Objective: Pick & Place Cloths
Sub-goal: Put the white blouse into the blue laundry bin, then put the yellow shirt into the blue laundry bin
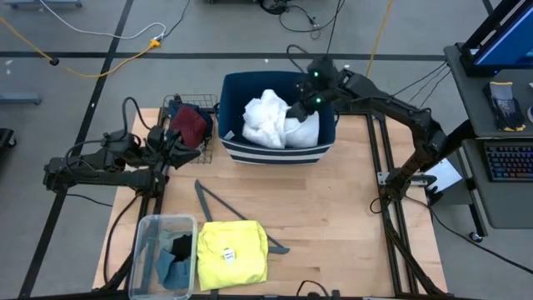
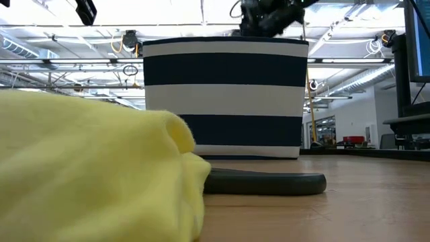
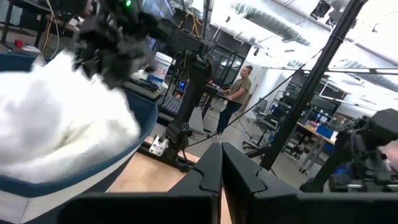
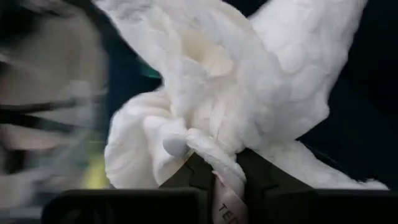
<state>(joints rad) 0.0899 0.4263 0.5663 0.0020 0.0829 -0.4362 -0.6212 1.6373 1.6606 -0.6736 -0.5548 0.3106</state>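
Right gripper point(image 4: 214, 171), over the navy-and-white striped bin point(image 1: 275, 152) at the table's far side, clamped on the white shirt point(image 1: 275, 119) in it; tag lettering cut off, only "TED" readable. Left gripper point(image 3: 221, 174), fingers together, beside wire basket point(image 1: 210, 133) holding maroon piece point(image 1: 191, 125). Near edge: yellow T-shirt point(image 1: 232, 253), grey hanger point(image 1: 218, 202), clear tub point(image 1: 150, 242).

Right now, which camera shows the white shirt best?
The high view: the white shirt lies whole inside the striped basket, the right gripper on it. Right wrist shows pinched folds, left wrist a blurred heap, low view nothing.
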